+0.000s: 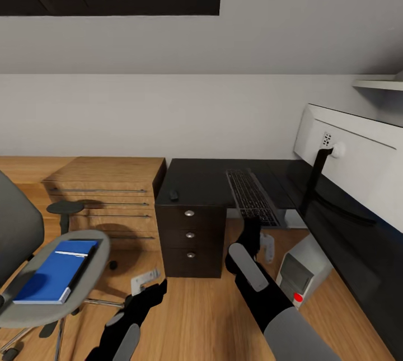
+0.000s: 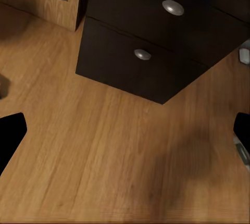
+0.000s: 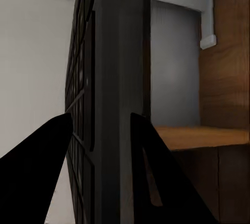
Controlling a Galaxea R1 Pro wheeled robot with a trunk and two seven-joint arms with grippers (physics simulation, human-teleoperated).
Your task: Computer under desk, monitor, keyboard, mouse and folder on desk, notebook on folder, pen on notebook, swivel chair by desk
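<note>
Right tool (image 1: pixel 253 233) clamped on keyboard's (image 1: pixel 251 197) near edge at desk (image 1: pixel 201 182) front | left tool (image 1: pixel 146 287) spread, empty, low over floor | folder (image 1: pixel 56 269) lay on swivel chair (image 1: pixel 33 288) seat.

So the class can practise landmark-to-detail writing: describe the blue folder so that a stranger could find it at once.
Start at the black desk with its three-drawer unit, then look to the grey swivel chair standing on the wood floor to its left. The folder lies flat on the seat. It is the only bright blue thing there, and a smaller dark notebook lies along one edge of it.
</note>
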